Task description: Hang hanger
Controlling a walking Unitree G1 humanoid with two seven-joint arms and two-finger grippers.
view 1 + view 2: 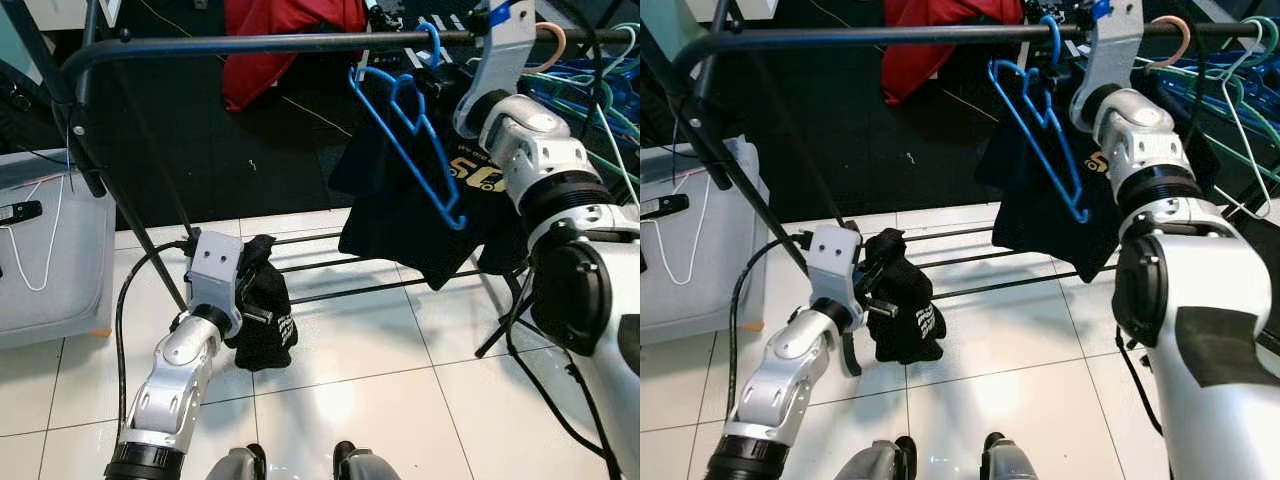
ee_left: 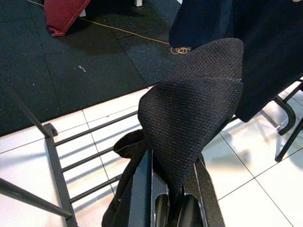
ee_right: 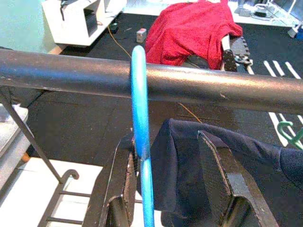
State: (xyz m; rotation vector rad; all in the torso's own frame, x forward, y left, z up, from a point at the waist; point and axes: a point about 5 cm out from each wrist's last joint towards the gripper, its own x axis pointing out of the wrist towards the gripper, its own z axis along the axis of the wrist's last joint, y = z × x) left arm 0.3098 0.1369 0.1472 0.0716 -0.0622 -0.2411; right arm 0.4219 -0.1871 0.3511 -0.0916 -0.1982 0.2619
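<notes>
blue plastic hanger (image 3: 138, 123) hooked over matte rail (image 3: 213, 87), right hand (image 3: 173, 189) spread, left hand (image 2: 170, 189) pinching mesh cloth (image 2: 189, 118)

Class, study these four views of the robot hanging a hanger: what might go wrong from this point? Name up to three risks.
1. The blue hanger has its hook over the rail, but hangs tilted in front of the dark shirt; it may swing when released.
2. The right hand sits close under the rail, so pulling back could snag the hook.
3. The left hand grips a black cloth that dangles toward the rack's lower bars and might catch.
</notes>
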